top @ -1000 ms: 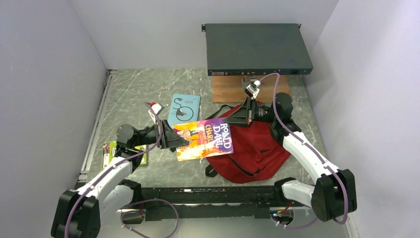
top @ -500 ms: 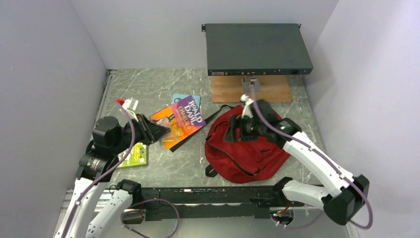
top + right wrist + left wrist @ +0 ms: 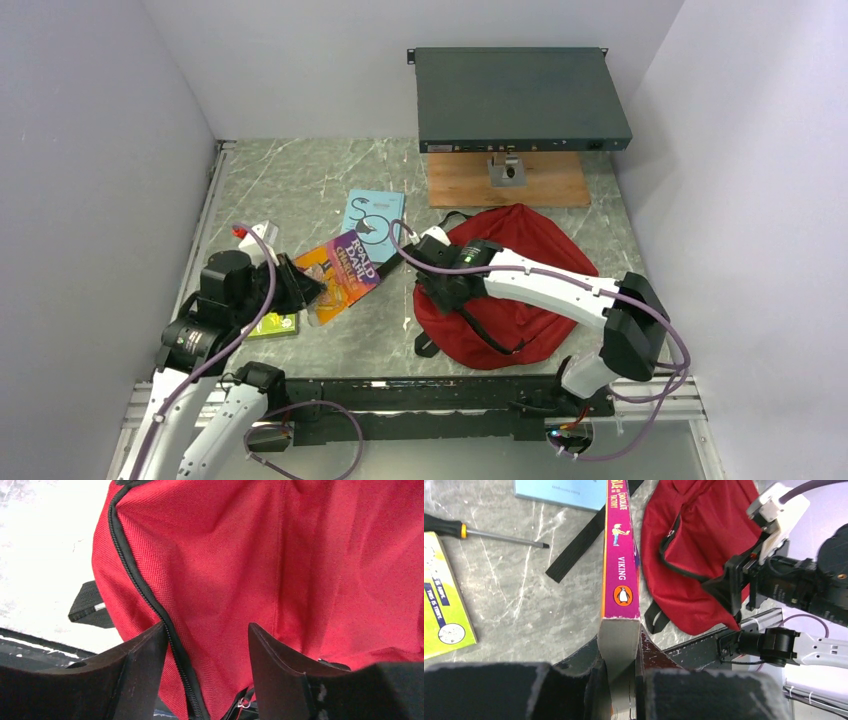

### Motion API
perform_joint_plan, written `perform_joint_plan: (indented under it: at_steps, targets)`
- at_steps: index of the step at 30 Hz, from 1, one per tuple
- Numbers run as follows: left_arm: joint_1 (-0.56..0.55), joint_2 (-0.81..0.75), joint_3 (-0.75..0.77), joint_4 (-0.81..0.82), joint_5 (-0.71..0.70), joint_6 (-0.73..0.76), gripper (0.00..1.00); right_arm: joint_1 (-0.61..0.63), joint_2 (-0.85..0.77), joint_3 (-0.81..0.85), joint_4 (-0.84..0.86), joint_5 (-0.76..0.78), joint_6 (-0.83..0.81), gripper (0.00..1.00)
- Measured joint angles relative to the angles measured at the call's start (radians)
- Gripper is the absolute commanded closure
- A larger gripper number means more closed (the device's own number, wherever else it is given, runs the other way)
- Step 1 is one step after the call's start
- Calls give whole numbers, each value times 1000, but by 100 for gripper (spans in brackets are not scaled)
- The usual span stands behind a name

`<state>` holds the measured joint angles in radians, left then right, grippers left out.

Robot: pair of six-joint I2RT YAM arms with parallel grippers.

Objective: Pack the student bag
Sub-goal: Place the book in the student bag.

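The student bag (image 3: 535, 300), a dark red backpack with black straps, lies right of centre; it also shows in the left wrist view (image 3: 694, 550). My left gripper (image 3: 310, 287) is shut on a colourful Roald Dahl book (image 3: 345, 268), held up left of the bag by its page edge, magenta spine (image 3: 621, 555) showing between the jaws (image 3: 620, 635). My right gripper (image 3: 440, 277) hangs over the bag's left edge. It is open (image 3: 205, 637), with red fabric (image 3: 260, 555) and the black zipper line (image 3: 150, 597) between its fingers.
A light blue book (image 3: 374, 214) lies behind the held book. A green book (image 3: 272, 325) lies near my left arm, a screwdriver (image 3: 479, 534) beside it. A dark rack unit (image 3: 520, 95) sits on a wooden board (image 3: 540, 185) at the back. A black strap (image 3: 584, 545) trails left of the bag.
My left gripper pulled the Roald Dahl book leftward, away from the bag. My right arm turned and came down to the bag's left edge.
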<state>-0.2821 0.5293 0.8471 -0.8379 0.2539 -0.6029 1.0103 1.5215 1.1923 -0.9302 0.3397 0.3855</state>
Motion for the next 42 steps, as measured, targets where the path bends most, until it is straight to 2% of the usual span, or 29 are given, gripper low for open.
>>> perform_joint_plan:
  at_steps: [2,5,7,11,15,21,28,32,38,42]
  targets:
    - [0,0,-18,-1,8,0,100,0,3,0,-3,19,-3,63]
    - [0,3,-35,2,25,-3,100,0,2,0,0,26,-8,78]
    - [0,5,-47,11,44,-6,100,0,2,0,3,23,-9,100]
    - [0,21,-80,38,97,-20,100,0,-1,0,4,31,1,100]
    - [0,48,-101,67,147,-44,100,0,-61,-4,-3,105,28,100]
    - [-15,64,-150,191,249,-128,100,-2,-338,-5,26,208,77,100]
    - [-114,120,-217,390,311,-297,100,-8,-590,-93,161,237,98,100]
    - [-186,141,-219,477,312,-388,100,-8,-595,-117,177,253,113,100]
    - [-269,125,-37,355,162,-396,100,-8,-555,-117,199,303,143,100]
    - [-279,117,-11,400,182,-433,100,-8,-542,-117,220,328,174,100]
